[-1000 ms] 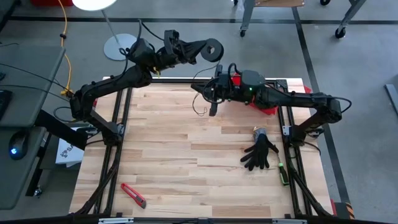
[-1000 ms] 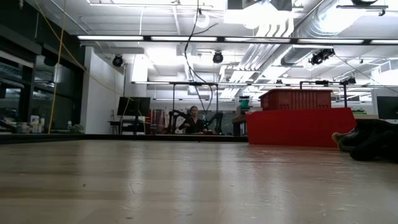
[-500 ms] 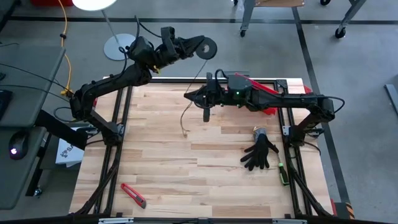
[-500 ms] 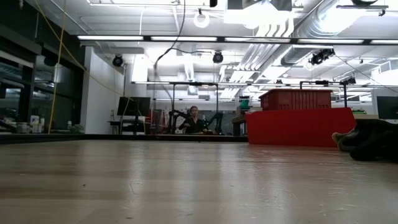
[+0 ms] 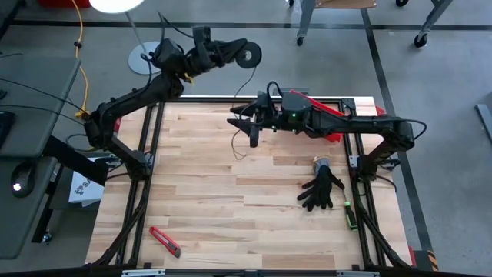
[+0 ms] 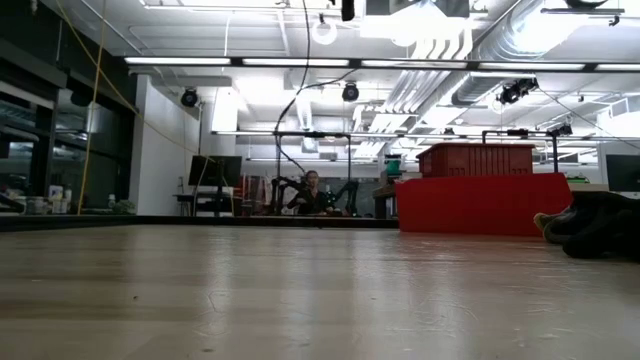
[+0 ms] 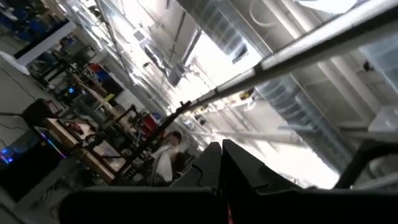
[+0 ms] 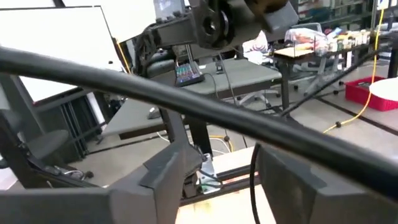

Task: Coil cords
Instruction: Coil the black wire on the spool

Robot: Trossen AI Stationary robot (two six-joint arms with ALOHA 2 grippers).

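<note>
The small round black spool [image 5: 248,52] is in the air beyond the table's far edge, with my left gripper [image 5: 231,54] shut on it. The right wrist view does not show the spool. The thin dark cord [image 5: 235,151] hangs slack from it over the far part of the table. In the low view the cord [image 6: 283,140] curves down from above. My right gripper [image 5: 247,129] is level above the table's far middle and open. The cord [image 8: 253,180] runs down between its two fingers, close to one finger [image 8: 286,180]. My left gripper holds the spool by its side nearest the arm [image 5: 240,52], coming roughly level from the table's left. The spool is lifted clear, high above table height, and the cord trails slack below it. My own fingers hide the exact place of contact in the left wrist view. Whether my right gripper touches the cord, I cannot tell.
A black glove [image 5: 321,191] and a small grey object [image 5: 320,164] lie at the table's right. A green-handled tool [image 5: 350,214] lies along the right edge and a red cutter [image 5: 164,241] at the near left. A red bin [image 5: 332,131] stands under my right arm.
My left gripper has carried the spool a little toward the far left and has rolled. My right gripper has gone toward the table's left and a little down, rolling its wrist. The cord's loose lower part, first looped beside the right gripper, now hangs lower over the table.
</note>
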